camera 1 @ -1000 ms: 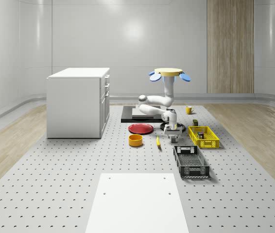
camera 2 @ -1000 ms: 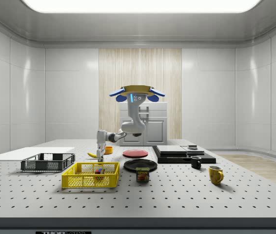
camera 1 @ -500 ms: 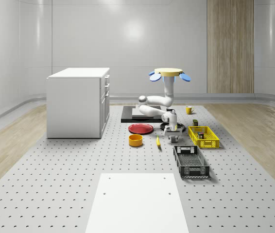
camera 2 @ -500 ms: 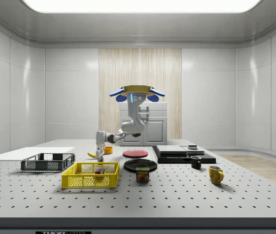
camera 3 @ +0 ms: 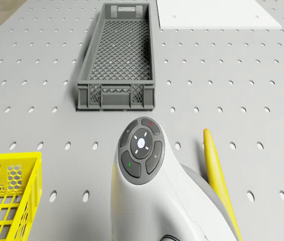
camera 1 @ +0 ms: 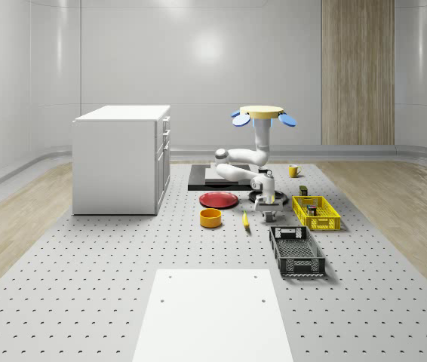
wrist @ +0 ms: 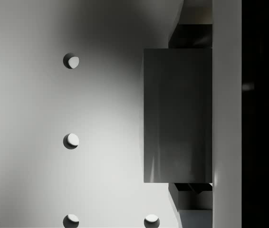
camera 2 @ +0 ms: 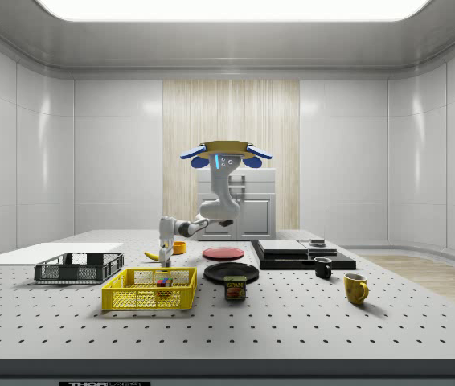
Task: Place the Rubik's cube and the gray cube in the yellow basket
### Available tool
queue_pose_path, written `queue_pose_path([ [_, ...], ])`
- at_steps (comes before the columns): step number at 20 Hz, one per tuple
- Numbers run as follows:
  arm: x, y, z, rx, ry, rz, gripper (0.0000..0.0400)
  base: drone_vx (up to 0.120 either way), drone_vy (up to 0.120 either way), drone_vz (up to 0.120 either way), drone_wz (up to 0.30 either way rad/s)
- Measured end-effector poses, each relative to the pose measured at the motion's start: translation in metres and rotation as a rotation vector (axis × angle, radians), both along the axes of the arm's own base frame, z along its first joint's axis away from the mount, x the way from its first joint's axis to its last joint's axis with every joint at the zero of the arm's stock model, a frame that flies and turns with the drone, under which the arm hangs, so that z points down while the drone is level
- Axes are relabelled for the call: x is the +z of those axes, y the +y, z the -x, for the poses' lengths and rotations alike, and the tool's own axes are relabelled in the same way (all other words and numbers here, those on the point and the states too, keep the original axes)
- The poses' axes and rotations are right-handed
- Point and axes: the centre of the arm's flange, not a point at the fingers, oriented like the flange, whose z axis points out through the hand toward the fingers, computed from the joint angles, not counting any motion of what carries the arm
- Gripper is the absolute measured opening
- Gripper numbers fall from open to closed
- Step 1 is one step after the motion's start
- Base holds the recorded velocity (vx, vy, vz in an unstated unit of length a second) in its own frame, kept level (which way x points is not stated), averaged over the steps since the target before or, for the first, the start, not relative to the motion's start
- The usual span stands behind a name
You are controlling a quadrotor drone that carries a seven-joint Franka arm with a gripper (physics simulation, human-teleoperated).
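A: Gray cube?
B: Between the fingers, clamped, just above the perforated surface.
A: Rubik's cube?
B: In the yellow basket.
A: Drone?
B: Hovering over the black plate; gripper low, between banana and basket.

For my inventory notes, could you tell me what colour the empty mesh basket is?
Dark gray basket; the drone view shows it best.

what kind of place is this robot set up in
Probably a simulated robotics lab. The work surface is a perforated optical-bench table in a bare white-panelled room. A drone hovers above it carrying an arm, near a yellow basket, a gray crate and a white cabinet.
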Motion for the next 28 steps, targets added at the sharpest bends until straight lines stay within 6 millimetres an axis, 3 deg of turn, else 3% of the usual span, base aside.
queue_pose_path([
  [6, 0.0, 0.0, 0.001, 0.0, 0.0, 0.0, 0.0263, 0.0, 0.0, 0.0, 0.0],
  [14, 0.0, 0.0, 0.001, 0.0, 0.0, 0.0, 0.0252, 0.0, 0.0, 0.0, 0.0],
  [18, -0.01, 0.0, 0.001, 0.0, 0.0, 0.0, 0.0251, 0.0, 0.0, 0.0, 0.0],
  [28, -0.041, 0.0, 0.001, 0.0, 0.0, 0.0, 0.025, 0.0, 0.0, 0.116, 0.0],
])
